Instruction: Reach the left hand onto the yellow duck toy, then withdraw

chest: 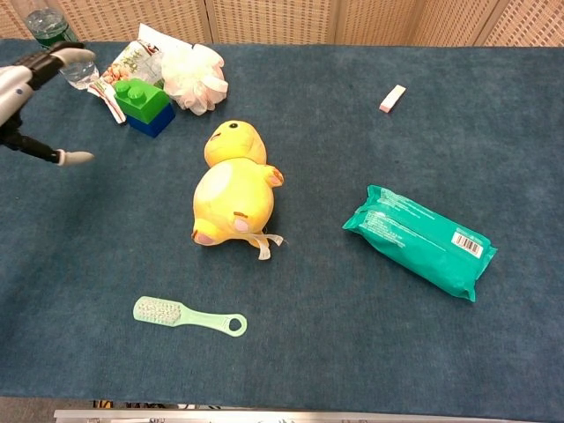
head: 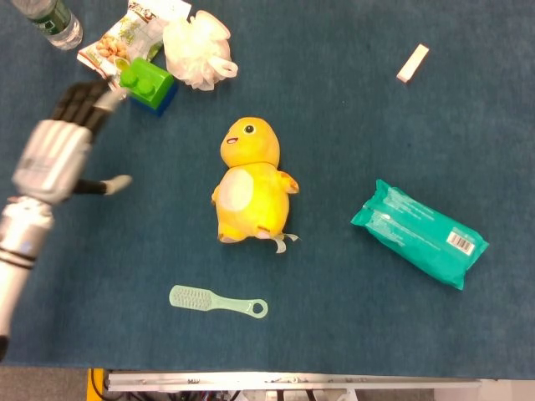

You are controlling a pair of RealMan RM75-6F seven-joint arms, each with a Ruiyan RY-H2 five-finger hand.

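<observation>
Head view: the left hand (head: 57, 153) hovers at the bench's left, fingers (head: 79, 100) spread and empty, well apart from the yellow duck toy (head: 251, 185).

The yellow duck toy (head: 251, 188) (chest: 232, 183) was a soft plush that lay on its back on the blue table cover, head toward the far edge, pale belly patch up. Its small dark eye and open red mouth showed on the head, a stubby wing stuck out to one side, and a white tag trailed near its feet
</observation>
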